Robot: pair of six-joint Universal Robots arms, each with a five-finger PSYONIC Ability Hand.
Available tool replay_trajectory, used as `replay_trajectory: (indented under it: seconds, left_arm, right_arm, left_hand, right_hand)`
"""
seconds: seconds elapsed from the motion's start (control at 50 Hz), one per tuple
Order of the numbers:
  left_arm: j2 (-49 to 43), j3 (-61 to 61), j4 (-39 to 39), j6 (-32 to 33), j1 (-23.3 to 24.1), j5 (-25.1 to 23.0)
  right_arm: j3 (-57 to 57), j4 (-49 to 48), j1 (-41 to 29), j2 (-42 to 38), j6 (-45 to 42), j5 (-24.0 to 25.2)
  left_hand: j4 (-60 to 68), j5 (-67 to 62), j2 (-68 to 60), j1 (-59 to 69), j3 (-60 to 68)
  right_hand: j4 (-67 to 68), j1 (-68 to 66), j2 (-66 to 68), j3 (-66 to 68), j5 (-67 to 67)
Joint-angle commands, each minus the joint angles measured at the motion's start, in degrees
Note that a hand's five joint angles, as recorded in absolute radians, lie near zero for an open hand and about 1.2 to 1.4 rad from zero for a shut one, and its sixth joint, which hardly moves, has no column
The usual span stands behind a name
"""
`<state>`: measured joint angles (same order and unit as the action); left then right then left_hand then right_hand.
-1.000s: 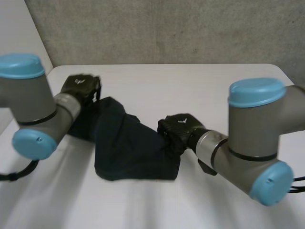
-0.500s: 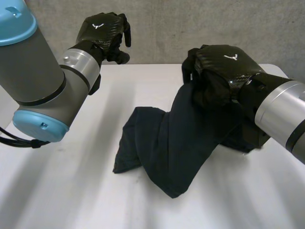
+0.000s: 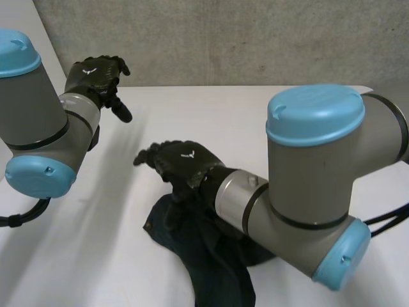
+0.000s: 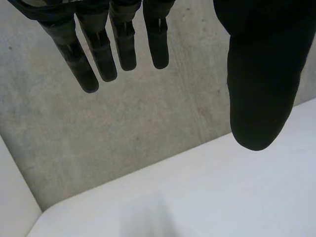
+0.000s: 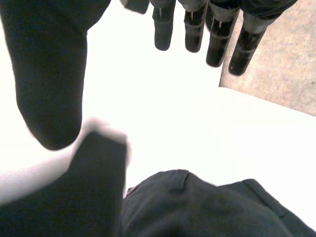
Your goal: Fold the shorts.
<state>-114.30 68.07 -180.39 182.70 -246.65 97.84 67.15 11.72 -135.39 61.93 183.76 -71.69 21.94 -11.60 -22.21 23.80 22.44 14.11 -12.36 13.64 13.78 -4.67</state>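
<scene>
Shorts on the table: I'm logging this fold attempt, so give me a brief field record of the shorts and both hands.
garment: dark navy shorts, bunched in a crumpled heap
surface: white table
cover: shorts partly hidden under the right arm
left: left hand open, raised near the table's far corner, holding nothing
right: right hand open, fingers straight, over the shorts, holding nothing
fold: not yet done
</scene>
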Motion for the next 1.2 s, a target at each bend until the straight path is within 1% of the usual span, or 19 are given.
replay_trajectory:
  seconds: [0.02, 0.06, 0.12, 0.16, 0.22, 0.26, 0.36, 0.38, 0.42, 0.48, 0.58, 0.7, 0.82, 0.92, 1.0, 1.1, 1.14, 1.16, 1.2]
  left_arm:
    - [2.8, 2.8, 6.2, -0.2, 0.8, -0.2]
    - [3.4, 3.5, 7.2, -0.2, 1.2, -0.3]
    - [4.7, 4.6, 9.3, -0.1, 3.7, -0.6]
    - [5.7, 5.2, 10.5, -0.1, 6.5, -0.7]
    - [6.1, 6.0, 11.6, -0.1, 8.9, -0.9]
    - [6.5, 7.0, 12.8, -0.1, 11.0, -0.9]
    - [6.6, 8.1, 15.7, 0.1, 15.3, -1.0]
    - [6.5, 8.3, 16.1, 0.1, 15.9, -1.0]
    - [6.0, 9.2, 17.0, 0.2, 17.2, -0.7]
    - [5.5, 10.9, 16.7, 0.4, 17.5, -0.3]
    - [4.4, 13.4, 15.6, 0.4, 16.5, -0.3]
    - [4.3, 17.2, 12.4, 0.3, 13.9, 1.7]
    - [4.0, 19.6, 9.3, 0.5, 13.5, 2.3]
    - [2.2, 20.0, 8.9, 0.5, 13.5, 2.2]
    - [0.7, 19.8, 8.4, 0.5, 13.6, 2.2]
    - [-2.3, 19.0, 6.3, 0.6, 13.5, 2.3]
    - [-3.3, 18.5, 5.8, 0.6, 13.5, 2.3]
    - [-4.3, 17.8, 5.3, 0.6, 13.5, 2.4]
    - [-5.2, 17.1, 5.1, 0.6, 13.5, 2.4]
  right_arm:
    - [-1.1, 1.3, 5.7, 4.9, 0.1, -1.7]
    - [-0.2, 2.8, 8.8, 7.7, -0.2, -2.4]
    - [0.7, 4.5, 11.7, 10.0, -0.3, -2.8]
    - [1.9, 5.9, 14.9, 11.3, -0.6, -2.8]
    - [3.9, 8.0, 19.3, 13.5, -1.8, -2.6]
    - [5.3, 9.0, 20.9, 14.7, -3.7, -2.2]
    - [10.4, 11.9, 24.3, 16.6, -15.2, -1.8]
    - [12.4, 12.4, 25.4, 16.6, -19.7, -1.9]
    - [14.5, 12.5, 26.5, 16.6, -23.9, -1.7]
    - [18.4, 11.8, 27.5, 16.6, -30.2, -1.6]
    - [21.6, 7.6, 27.4, 15.6, -32.6, -0.6]
    - [21.0, 2.0, 27.3, 10.9, -32.8, 1.8]
    - [18.6, -0.2, 26.5, 6.6, -32.9, 5.5]
    - [14.7, -0.3, 22.8, 1.9, -32.8, 8.8]
    - [12.6, -0.2, 21.1, -0.7, -32.7, 9.9]
    - [10.7, -0.2, 18.0, -3.4, -32.4, 9.9]
    - [10.1, -0.2, 17.2, -4.4, -32.5, 9.8]
    - [9.7, -0.2, 16.6, -5.2, -32.5, 9.8]
    - [9.3, -0.3, 16.1, -5.9, -32.4, 9.9]
  left_hand:
    - [-3.3, 3.0, 3.6, -5.2, -3.8]
    - [-3.3, 3.0, 3.6, -5.2, -3.8]
    - [-3.3, 3.0, 3.6, -5.2, -3.8]
    - [-3.3, 3.0, 3.6, -5.2, -3.8]
    - [-3.3, 3.0, 3.6, -5.2, -3.8]
    - [-3.3, 3.0, 3.6, -5.2, -3.8]
    - [-3.7, 3.3, 3.9, -5.5, -4.1]
    - [-3.8, 3.5, 4.1, -5.7, -4.3]
    - [-4.8, 4.5, 5.1, -6.7, -5.3]
    - [-5.7, 5.3, 5.9, -7.5, -6.2]
    - [-5.7, 5.3, 5.9, -7.5, -6.2]
    - [-5.3, 5.0, 5.6, -7.2, -5.8]
    - [-5.0, 4.7, 5.3, -6.9, -5.5]
    - [-5.0, 4.7, 5.3, -6.9, -5.5]
    - [-5.0, 4.7, 5.3, -6.9, -5.5]
    - [-4.2, 3.8, 4.4, -6.0, -4.7]
    - [-1.7, 1.3, 1.9, -3.5, -2.1]
    - [4.0, -4.4, -3.8, 2.2, 3.5]
    - [10.4, -10.8, -10.2, 8.6, 10.0]
  right_hand:
    - [-4.1, 2.4, -3.6, -3.8, 4.7]
    - [-4.1, 2.4, -3.6, -3.8, 4.7]
    - [-4.1, 2.4, -3.6, -3.8, 4.7]
    - [-4.1, 2.4, -3.6, -3.8, 4.7]
    - [-4.1, 2.4, -3.6, -3.8, 4.7]
    - [-4.1, 2.4, -3.6, -3.8, 4.7]
    - [-4.1, 2.4, -3.6, -3.8, 4.7]
    - [-4.1, 2.4, -3.6, -3.8, 4.7]
    - [-4.1, 2.4, -3.6, -3.8, 4.7]
    - [-4.1, 2.4, -3.6, -3.8, 4.7]
    - [-4.1, 2.4, -3.6, -3.8, 4.7]
    - [-4.1, 2.4, -3.6, -3.8, 4.7]
    - [-4.1, 2.4, -3.6, -3.8, 4.7]
    - [-4.1, 2.4, -3.6, -3.8, 4.7]
    - [-4.1, 2.4, -3.6, -3.8, 4.7]
    - [-4.1, 2.4, -3.6, -3.8, 4.7]
    - [-1.7, -0.1, -1.2, -1.4, 2.3]
    - [3.8, -5.6, 4.3, 4.2, -3.3]
    - [12.7, -14.5, 13.2, 13.1, -12.2]
